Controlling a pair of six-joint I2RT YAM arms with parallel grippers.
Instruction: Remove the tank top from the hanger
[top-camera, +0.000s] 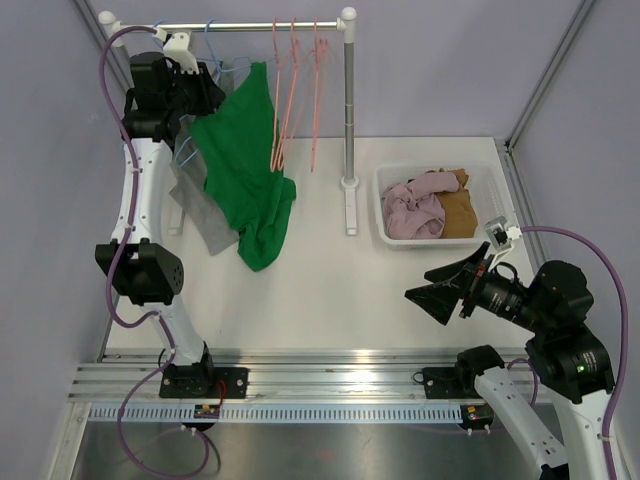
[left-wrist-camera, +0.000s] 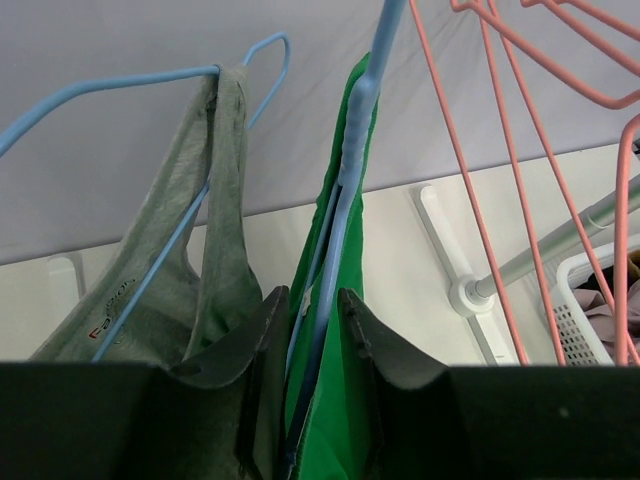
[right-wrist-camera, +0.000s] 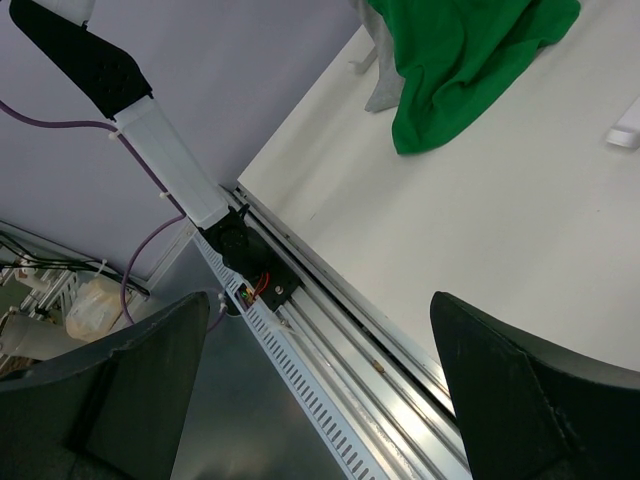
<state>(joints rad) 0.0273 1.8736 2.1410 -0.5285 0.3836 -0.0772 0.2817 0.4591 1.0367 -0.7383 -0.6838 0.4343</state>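
Left hand (left-wrist-camera: 313, 310) is up at the rail (top-camera: 250, 24), jaws drawn in narrow either side of the blue hanger (left-wrist-camera: 345, 170) and the green tank top (top-camera: 245, 175) strap on it. You cannot tell whether the pads are biting.

Grey garment (left-wrist-camera: 215, 200) hangs just left of it, untouched. The tank top is on its hanger, hem pooled on the worktop (top-camera: 330, 290). Pink hangers (top-camera: 290, 90) hang bare just to the right. Basket (top-camera: 385, 180) of clothes sits further right. Right hand (top-camera: 440, 290) is spread wide and empty, raised in front of the basket.

Step in hand: securing the hanger. Next, likely: pin it firm, then bring your right hand across to peel the strap off the hanger's shoulder.
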